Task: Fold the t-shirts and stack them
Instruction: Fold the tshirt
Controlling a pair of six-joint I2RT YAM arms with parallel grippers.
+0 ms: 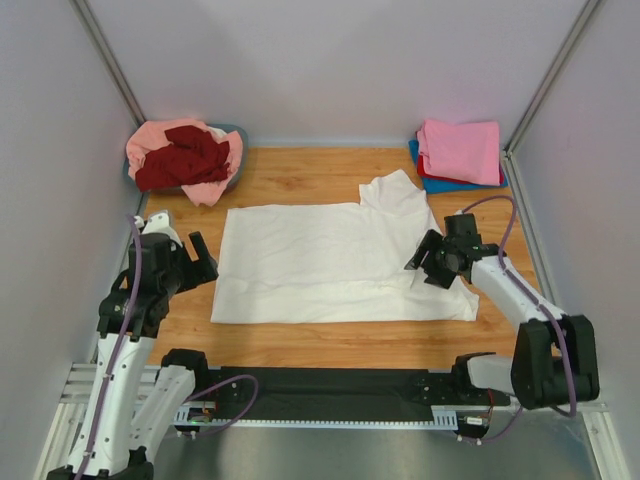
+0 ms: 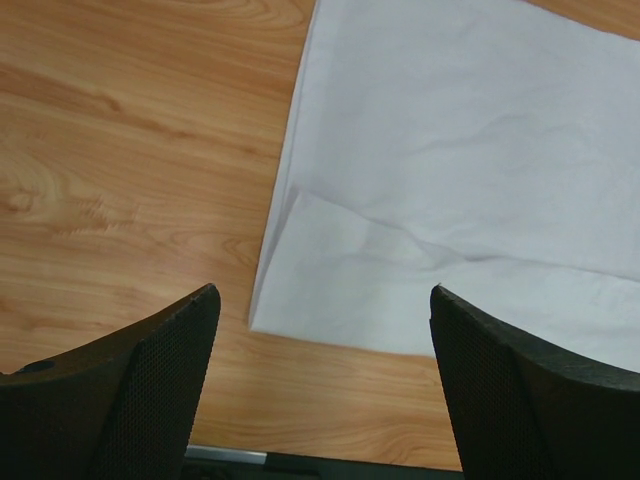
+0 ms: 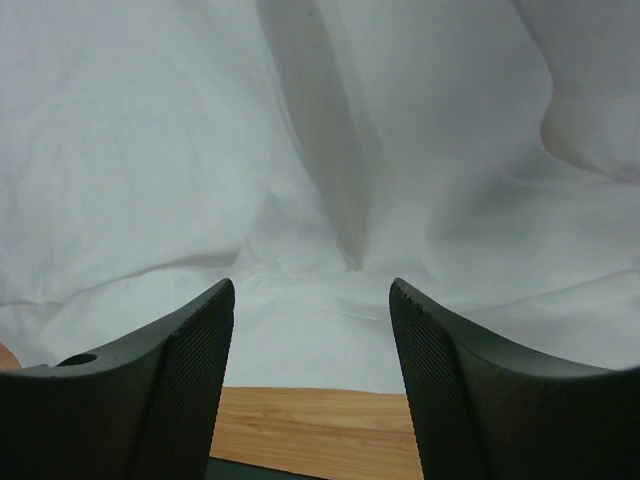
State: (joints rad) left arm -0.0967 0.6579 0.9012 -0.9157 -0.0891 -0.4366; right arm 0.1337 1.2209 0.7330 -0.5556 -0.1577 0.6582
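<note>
A large off-white t-shirt [image 1: 330,262] lies flat in the middle of the wooden table, one sleeve sticking out at its far right; no print shows. My left gripper [image 1: 203,262] is open and empty just left of the shirt's left edge; the shirt's near corner [image 2: 300,300] lies ahead of its fingers. My right gripper [image 1: 428,262] is partly open and empty over the shirt's right end, above wrinkled cloth [image 3: 340,200]. Salmon-pink [image 1: 150,140] and dark red shirts [image 1: 185,160] are piled at the back left. A folded bright pink shirt [image 1: 460,150] tops a stack at the back right.
The piled shirts sit in a grey-blue tub [image 1: 238,135] in the back left corner. Red and blue folded cloth [image 1: 440,183] shows under the pink one. White walls close in the table on three sides. A black rail [image 1: 330,385] runs along the near edge.
</note>
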